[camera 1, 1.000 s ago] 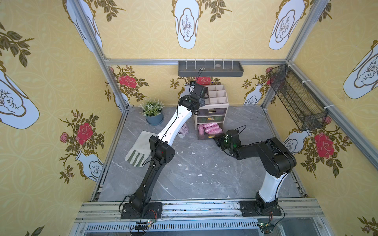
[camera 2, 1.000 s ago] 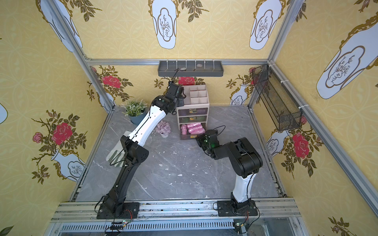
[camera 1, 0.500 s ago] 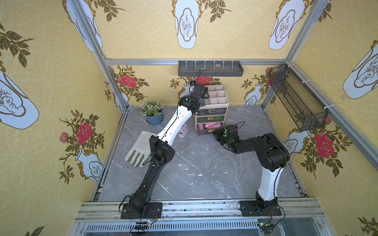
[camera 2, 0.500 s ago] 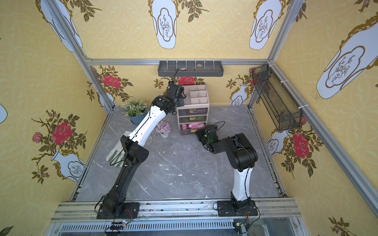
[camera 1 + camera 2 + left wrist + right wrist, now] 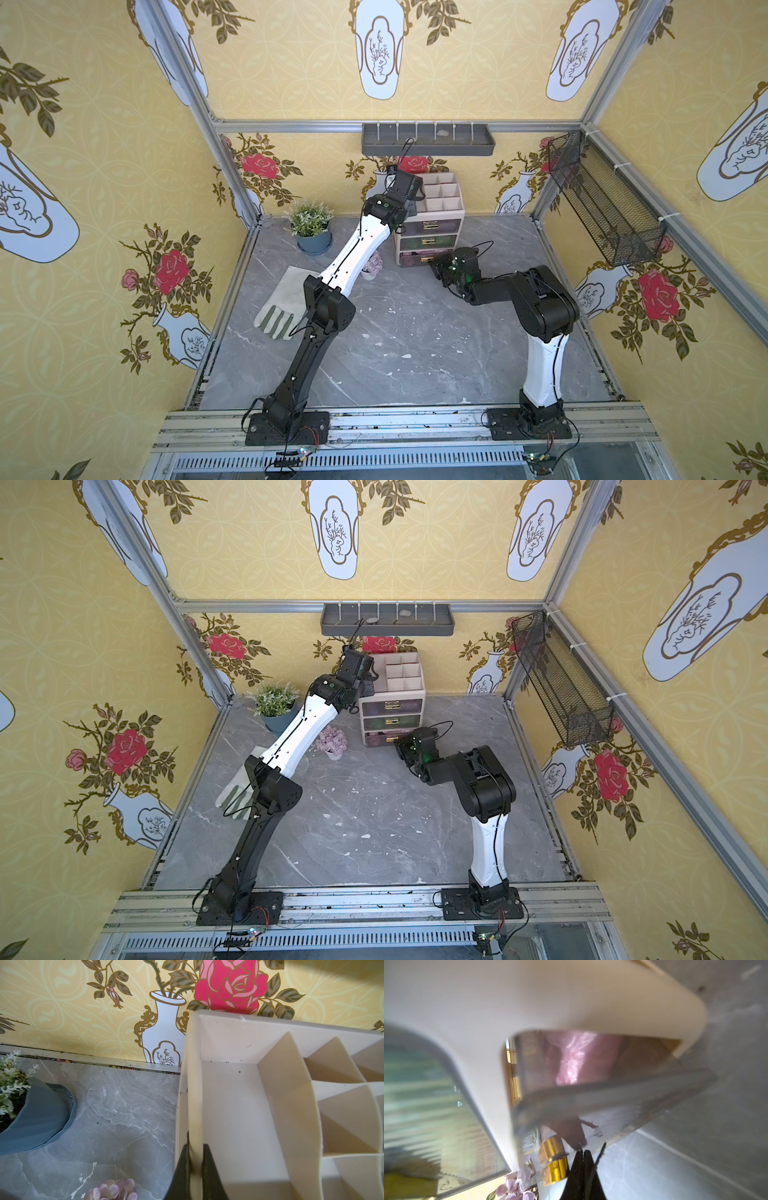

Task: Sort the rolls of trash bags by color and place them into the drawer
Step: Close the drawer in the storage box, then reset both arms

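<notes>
Your cream organizer (image 5: 430, 208) stands at the back of the grey marble surface (image 5: 415, 332) and holds three drawers, each with one gold handle. Your left claw (image 5: 196, 1145) is clenched on the side wall of the organizer's open top tray, pinching it from both sides. Your right claw (image 5: 582, 1152) is clenched on nothing, its tips just beside the gold handle (image 5: 552, 1147) on the clear front of the bottom drawer (image 5: 591, 1101); you cannot tell whether they touch it. Only one pink roll (image 5: 575, 1059) is clear enough to count, lying inside that bottom drawer. In a top view the top drawer (image 5: 390, 706) looks purple and the middle drawer (image 5: 390, 722) green, too small to count rolls. Near the organizer stand one lilac flower bunch (image 5: 331, 739) and one potted plant (image 5: 311, 228); one pale glove (image 5: 282, 307) lies flat, partly under the left arm.
</notes>
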`<state>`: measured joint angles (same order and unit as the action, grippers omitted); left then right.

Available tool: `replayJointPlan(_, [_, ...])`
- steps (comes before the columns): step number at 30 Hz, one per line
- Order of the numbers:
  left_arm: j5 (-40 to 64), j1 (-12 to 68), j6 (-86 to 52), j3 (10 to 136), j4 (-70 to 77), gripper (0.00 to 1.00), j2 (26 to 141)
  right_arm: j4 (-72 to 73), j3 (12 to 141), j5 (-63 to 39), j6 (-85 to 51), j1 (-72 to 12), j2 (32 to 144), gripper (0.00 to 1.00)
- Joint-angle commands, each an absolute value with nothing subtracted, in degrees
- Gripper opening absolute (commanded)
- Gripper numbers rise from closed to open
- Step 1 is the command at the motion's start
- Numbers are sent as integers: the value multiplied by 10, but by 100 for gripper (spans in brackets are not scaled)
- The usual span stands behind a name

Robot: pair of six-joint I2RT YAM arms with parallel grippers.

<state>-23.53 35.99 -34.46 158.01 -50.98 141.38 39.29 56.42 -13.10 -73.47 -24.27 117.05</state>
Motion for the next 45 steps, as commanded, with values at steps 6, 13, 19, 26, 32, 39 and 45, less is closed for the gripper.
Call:
replayJointPlan(6, [-206,360,-359,1571,-528,0,1423,411,603,-126,-743,-241,1193,7])
replayJointPlan(13, [-209,360,-358,1564,-529,0,1417,403,611,-126,-743,-241,1190,9])
replayJointPlan(19, [-209,358,-361,1553,-530,5,1409,413,600,-137,-733,-241,1181,23])
replayJointPlan(26, [-209,353,-367,1537,-529,26,1396,389,571,-167,-689,-241,1134,46])
replayJointPlan(32, [-199,353,-363,1519,-508,33,1379,345,533,-178,-647,-240,1061,55])
replayJointPlan(39, [-182,354,-345,1480,-470,43,1342,241,494,-162,-589,-237,950,61])
replayJointPlan(45, [-144,354,-303,1420,-447,56,1262,73,491,-156,-516,-203,831,64])
